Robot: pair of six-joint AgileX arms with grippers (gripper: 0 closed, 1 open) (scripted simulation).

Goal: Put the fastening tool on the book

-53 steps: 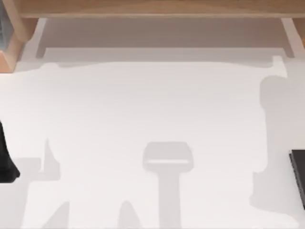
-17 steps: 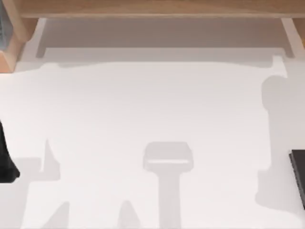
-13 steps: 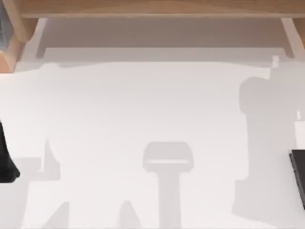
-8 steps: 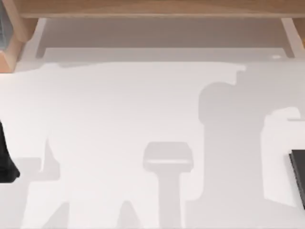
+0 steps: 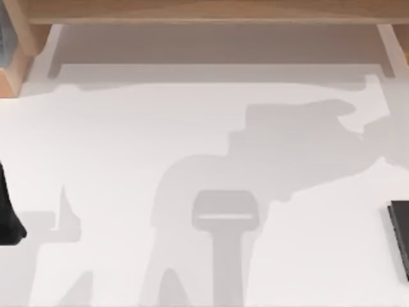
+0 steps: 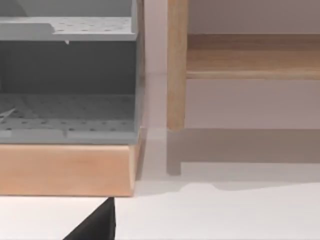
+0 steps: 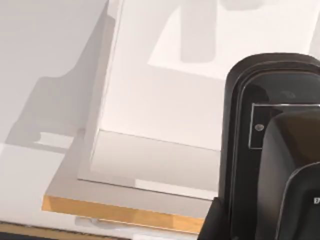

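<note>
White table [image 5: 128, 141] (shadow-streaked) meets a wooden shelf frame [image 5: 204, 11] along its far edge.

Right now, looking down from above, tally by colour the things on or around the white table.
Black: 1 (flat black slab at the right edge)
Tan: 1 (wooden shelf frame)
Grey: 1 (grey rack)
Total: 3

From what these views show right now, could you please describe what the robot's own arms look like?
The left arm appears at the top view's left edge as a glossy black, tapering shape. The right arm shows there only as a shadow. In the right wrist view, only a black fingertip of it shows, at the bottom edge.
</note>
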